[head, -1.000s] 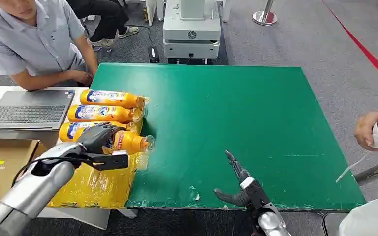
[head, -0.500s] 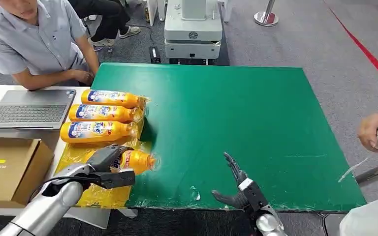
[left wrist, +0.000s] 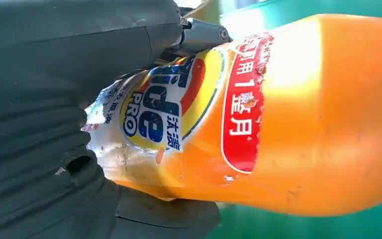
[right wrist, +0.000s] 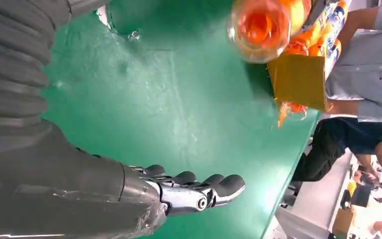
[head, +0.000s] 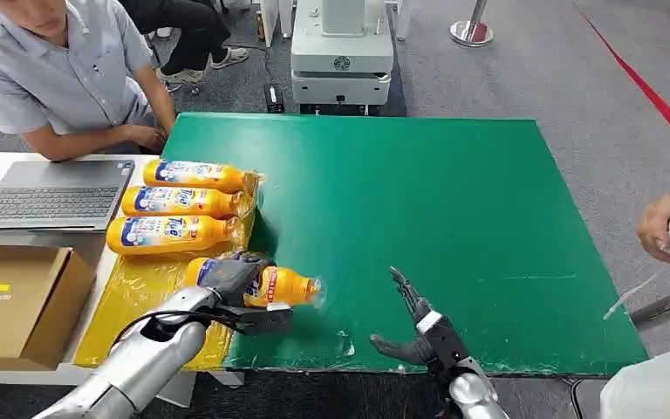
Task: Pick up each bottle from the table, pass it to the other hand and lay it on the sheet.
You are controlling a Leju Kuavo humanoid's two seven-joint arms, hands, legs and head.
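Observation:
My left hand (head: 231, 278) grips an orange detergent bottle (head: 292, 286) around its labelled middle, held sideways with the cap end pointing towards my right hand. The bottle hangs over the near left part of the green table (head: 454, 218), just past the yellow sheet (head: 140, 297). Up close, the left wrist view has the bottle (left wrist: 303, 124) wrapped by the hand (left wrist: 54, 99). My right hand (head: 414, 325) is open near the table's front edge, fingers spread, a short gap from the cap. From the right wrist the hand (right wrist: 179, 191) is empty and the bottle's cap end (right wrist: 261, 25) faces it. Three more orange bottles (head: 179, 202) lie side by side on the sheet.
A seated person (head: 61, 70) leans on the desk at the back left, beside a laptop (head: 48, 194) and a cardboard box (head: 13, 301). Another person's hand (head: 667, 229) holds a white object at the right edge. A white machine (head: 340, 52) stands behind the table.
My left hand has carried the bottle from above the sheet rightwards and nearer, out over the green table towards my right hand. The right hand has barely moved.

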